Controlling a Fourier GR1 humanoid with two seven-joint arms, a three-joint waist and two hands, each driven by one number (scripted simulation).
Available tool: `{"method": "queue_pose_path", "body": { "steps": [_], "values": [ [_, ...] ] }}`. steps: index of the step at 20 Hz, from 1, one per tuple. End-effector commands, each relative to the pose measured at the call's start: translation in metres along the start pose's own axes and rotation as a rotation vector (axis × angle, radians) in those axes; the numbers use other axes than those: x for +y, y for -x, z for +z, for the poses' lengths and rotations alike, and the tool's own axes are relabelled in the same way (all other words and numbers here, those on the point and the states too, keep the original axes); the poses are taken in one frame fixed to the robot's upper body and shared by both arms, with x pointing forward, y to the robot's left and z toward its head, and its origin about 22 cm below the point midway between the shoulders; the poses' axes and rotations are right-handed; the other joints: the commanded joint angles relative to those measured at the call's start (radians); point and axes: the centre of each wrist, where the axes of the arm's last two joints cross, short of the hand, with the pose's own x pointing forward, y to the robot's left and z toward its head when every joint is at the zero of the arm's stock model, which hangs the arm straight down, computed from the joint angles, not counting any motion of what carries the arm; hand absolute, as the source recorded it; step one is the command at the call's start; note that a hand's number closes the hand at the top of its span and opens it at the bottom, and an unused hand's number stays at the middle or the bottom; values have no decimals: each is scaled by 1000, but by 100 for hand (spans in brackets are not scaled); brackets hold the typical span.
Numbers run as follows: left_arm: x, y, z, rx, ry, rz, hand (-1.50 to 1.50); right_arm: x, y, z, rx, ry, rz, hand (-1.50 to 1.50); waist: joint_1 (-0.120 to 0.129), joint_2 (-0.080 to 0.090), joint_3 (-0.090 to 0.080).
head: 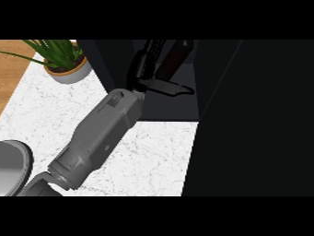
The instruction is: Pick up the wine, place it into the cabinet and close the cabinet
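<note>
Holding the wine [177, 55] at the black cabinet's [268, 115] dark opening, my left hand [142, 77] has its fingers [140, 60] curled along the bottle's left side, thumb crossing beneath it. The bottle is slim, dark red and tilted. A round pale pot [69, 75] holds a spiky green plant [57, 51] on the white marbled counter [43, 115].

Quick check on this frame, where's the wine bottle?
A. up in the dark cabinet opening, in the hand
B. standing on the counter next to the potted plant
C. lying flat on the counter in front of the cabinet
A. The dark red wine bottle shows inside the cabinet opening with the left hand curled round it. Only the potted plant stands on the white counter.
</note>
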Motion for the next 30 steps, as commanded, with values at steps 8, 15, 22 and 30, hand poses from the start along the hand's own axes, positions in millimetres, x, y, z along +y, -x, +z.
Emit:
{"method": "queue_pose_path", "body": {
  "steps": [8,15,22,30],
  "values": [
    [-74,-40,63,27,54,79,-150,5,-8,11,-40,11,-2,-150,9,-4,1],
    [-92,-46,118,-1,-60,125,-150,16,-10,17,-33,-25,0,-150,-13,5,0],
    [-109,-75,167,-3,-111,209,150,19,-7,0,-24,0,17,-150,-8,8,0],
    [-62,-101,217,19,7,248,150,27,-2,5,-16,-14,22,-150,-8,10,0]
  ]
}}
